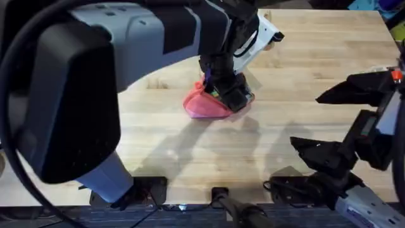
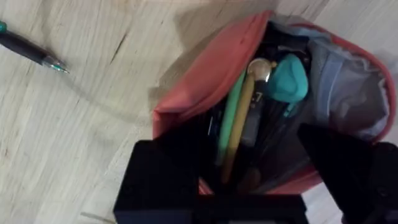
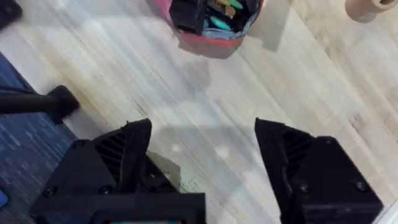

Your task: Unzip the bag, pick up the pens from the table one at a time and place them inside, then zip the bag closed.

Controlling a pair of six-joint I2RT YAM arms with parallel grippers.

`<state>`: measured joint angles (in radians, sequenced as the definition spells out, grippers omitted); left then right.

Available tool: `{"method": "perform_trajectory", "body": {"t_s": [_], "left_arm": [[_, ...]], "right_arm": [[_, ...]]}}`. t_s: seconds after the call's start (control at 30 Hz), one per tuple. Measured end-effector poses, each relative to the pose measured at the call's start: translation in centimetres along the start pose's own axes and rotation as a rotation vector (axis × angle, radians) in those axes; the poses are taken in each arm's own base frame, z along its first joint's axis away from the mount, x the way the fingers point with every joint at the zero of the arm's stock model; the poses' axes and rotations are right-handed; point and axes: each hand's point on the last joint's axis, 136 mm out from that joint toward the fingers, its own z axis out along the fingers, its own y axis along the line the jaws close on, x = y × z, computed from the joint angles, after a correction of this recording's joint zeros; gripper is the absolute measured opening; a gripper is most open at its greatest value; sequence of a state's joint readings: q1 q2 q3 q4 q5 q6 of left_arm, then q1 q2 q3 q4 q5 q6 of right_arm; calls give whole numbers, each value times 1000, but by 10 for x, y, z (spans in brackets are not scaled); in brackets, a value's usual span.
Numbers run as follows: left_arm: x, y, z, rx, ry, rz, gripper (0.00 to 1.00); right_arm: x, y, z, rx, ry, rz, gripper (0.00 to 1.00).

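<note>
1. The bag (image 1: 204,104) lay near the middle of the table (image 1: 304,82), unzipped, its mouth gaping.
2. Inside it (image 2: 211,68) stood a yellow pen (image 2: 239,124), a green pen (image 2: 229,118) and a teal item (image 2: 289,78) against the dark lining.
3. The left gripper (image 1: 229,95) hovered at the bag's mouth, jaws apart.
4. The right gripper (image 3: 202,162) hung well off to the right above bare wood, jaws wide apart, holding nothing.

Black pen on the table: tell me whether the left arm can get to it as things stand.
Probably yes. The black pen lies alone on bare table beside the open bag, and the left gripper, jaws apart, hovers over the bag.
</note>
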<state>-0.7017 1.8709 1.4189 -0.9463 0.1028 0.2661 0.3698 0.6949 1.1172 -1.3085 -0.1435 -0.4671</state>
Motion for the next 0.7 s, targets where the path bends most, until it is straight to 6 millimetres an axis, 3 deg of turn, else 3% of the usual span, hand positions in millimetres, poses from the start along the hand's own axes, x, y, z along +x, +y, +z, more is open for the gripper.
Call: {"method": "perform_trajectory", "body": {"t_s": [0.3, 0.43, 0.53, 0.7], "left_arm": [[-2, 1, -2, -4, -4, 0, 995], [-12, 5, -12, -20, -31, -1, 993], [-33, 13, -31, -42, -106, -4, 993], [-62, 31, -89, -101, -276, -16, 993]], "right_arm": [[0, 0, 0, 0, 0, 0, 996], [0, 0, 0, 0, 0, 0, 996], [0, 0, 0, 0, 0, 0, 996], [0, 0, 0, 0, 0, 0, 996]]}}
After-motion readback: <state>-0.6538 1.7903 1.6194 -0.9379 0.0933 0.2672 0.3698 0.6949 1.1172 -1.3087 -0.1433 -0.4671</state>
